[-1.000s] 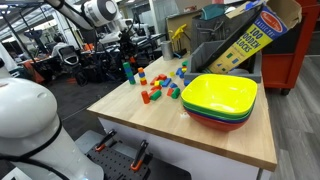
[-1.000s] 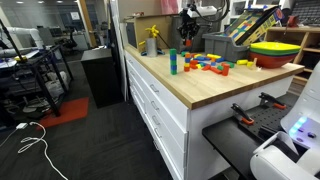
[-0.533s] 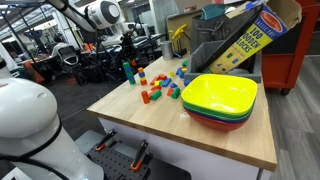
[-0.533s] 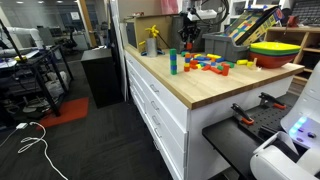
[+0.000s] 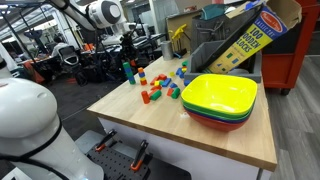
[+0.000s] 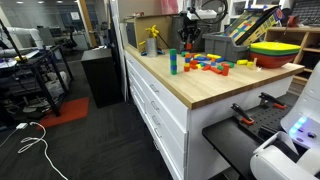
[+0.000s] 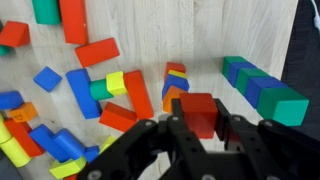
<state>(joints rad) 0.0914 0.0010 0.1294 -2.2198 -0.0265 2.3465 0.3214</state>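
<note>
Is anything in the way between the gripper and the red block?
Nothing visible. In the wrist view the red block already sits between the fingers of the gripper, apparently gripped, above the loose blocks.

The table [image 7: 150, 30] is pale wood with a fine matt grain. The blocks [image 7: 95, 52] look like smooth painted wood, as does the red block [image 7: 198, 108] at lower middle. The gripper [image 7: 200, 120] is matt black. The bowls [image 5: 220, 95] are glossy plastic.
</note>
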